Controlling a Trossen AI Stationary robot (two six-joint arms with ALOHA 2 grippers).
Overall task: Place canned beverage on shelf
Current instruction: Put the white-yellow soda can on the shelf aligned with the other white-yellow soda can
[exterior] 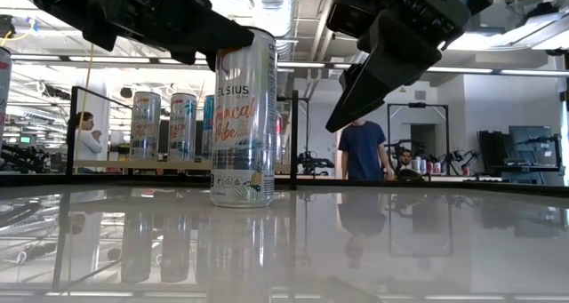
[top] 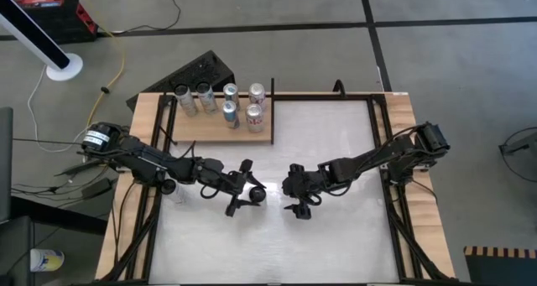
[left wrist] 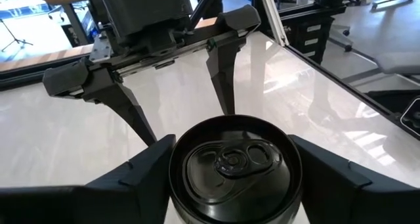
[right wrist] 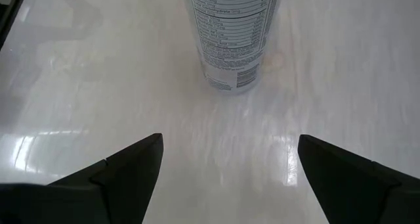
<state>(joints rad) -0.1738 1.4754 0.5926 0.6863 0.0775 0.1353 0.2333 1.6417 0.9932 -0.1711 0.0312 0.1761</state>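
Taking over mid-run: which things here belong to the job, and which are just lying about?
Job:
can, upright on the table, between the left gripper's fingers
another can, on the table under the left arm
shelf
six cans on the shelf

Not involved:
right gripper, open, facing the can
person in the room behind

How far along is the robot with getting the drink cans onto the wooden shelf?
Six cans already stand on the shelf. Two more cans stand upright on the white table; the left gripper has its jaws on either side of the top of one, though a firm grip isn't clear. The right gripper waits open nearby. Lifting those two cans and setting them on the shelf remains.
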